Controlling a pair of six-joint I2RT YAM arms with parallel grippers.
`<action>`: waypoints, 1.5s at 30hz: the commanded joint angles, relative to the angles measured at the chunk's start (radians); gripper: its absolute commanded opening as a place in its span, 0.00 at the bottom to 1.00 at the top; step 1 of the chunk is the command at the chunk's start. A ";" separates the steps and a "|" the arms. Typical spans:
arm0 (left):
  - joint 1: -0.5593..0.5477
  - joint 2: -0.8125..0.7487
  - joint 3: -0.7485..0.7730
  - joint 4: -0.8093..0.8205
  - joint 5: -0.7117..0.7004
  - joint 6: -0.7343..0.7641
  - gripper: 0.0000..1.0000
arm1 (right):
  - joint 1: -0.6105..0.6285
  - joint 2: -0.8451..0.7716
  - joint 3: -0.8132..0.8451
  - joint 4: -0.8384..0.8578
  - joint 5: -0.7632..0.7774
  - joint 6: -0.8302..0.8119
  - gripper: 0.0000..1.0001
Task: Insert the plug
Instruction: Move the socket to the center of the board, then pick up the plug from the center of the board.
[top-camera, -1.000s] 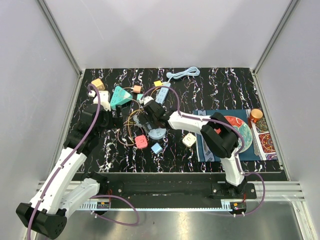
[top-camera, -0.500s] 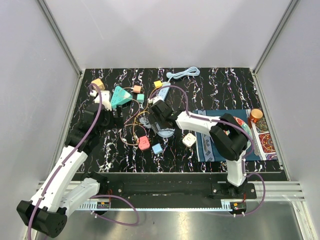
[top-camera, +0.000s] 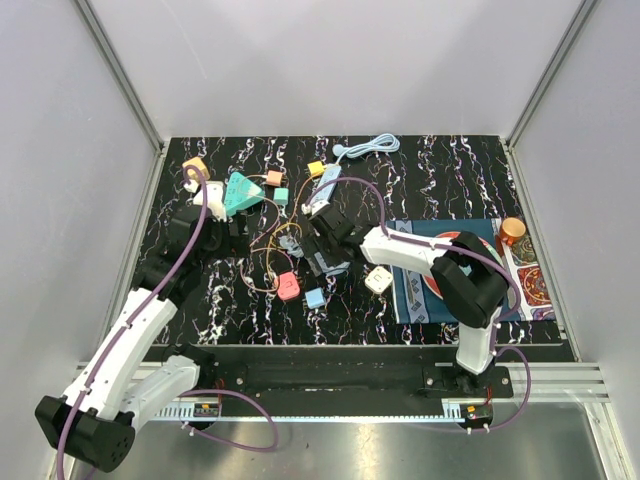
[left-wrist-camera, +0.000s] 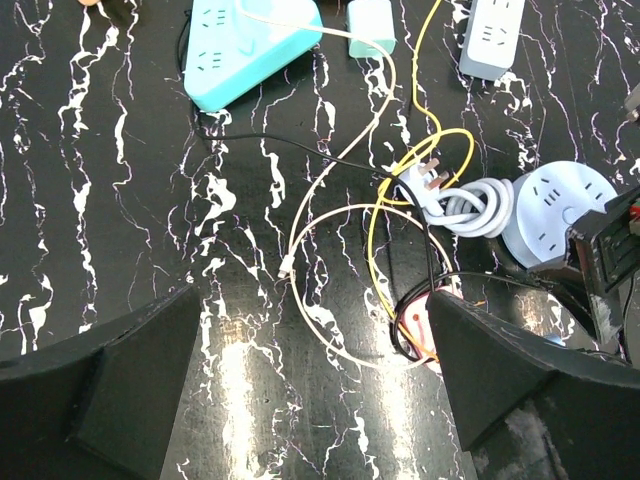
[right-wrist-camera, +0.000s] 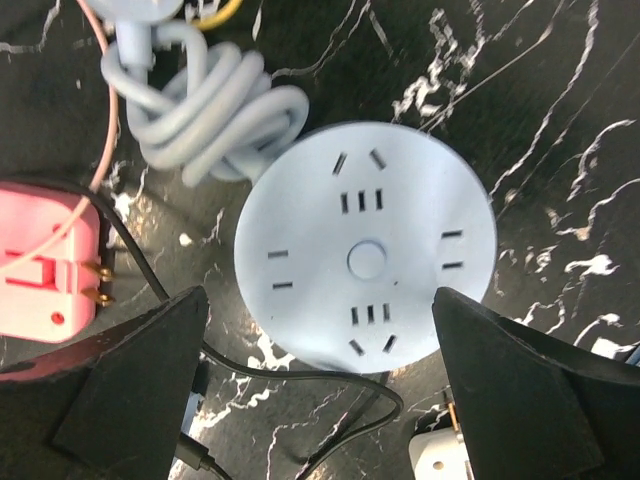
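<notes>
Last second: right arm slid rightward, nearer its base | right fingers (right-wrist-camera: 100, 400) spread, empty, now above round socket (right-wrist-camera: 367, 260) | left fingers (left-wrist-camera: 90, 390) spread, empty | plug (left-wrist-camera: 425, 188) on table (left-wrist-camera: 120, 200) beside socket, apparently ungrasped | socket located; plug pickup pending

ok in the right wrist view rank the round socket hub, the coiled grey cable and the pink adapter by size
1. round socket hub
2. coiled grey cable
3. pink adapter, though the frame edge cuts it off, so its rank is unsure
</notes>
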 joint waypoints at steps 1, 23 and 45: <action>0.000 0.007 0.000 0.037 0.052 0.016 0.99 | 0.000 -0.072 -0.040 -0.022 -0.096 0.034 1.00; -0.333 0.165 0.011 0.080 0.259 0.034 0.99 | -0.011 -0.522 -0.240 -0.051 0.068 0.199 1.00; -0.513 0.566 -0.086 0.345 0.265 0.115 0.86 | -0.206 -0.934 -0.539 0.090 -0.076 0.298 1.00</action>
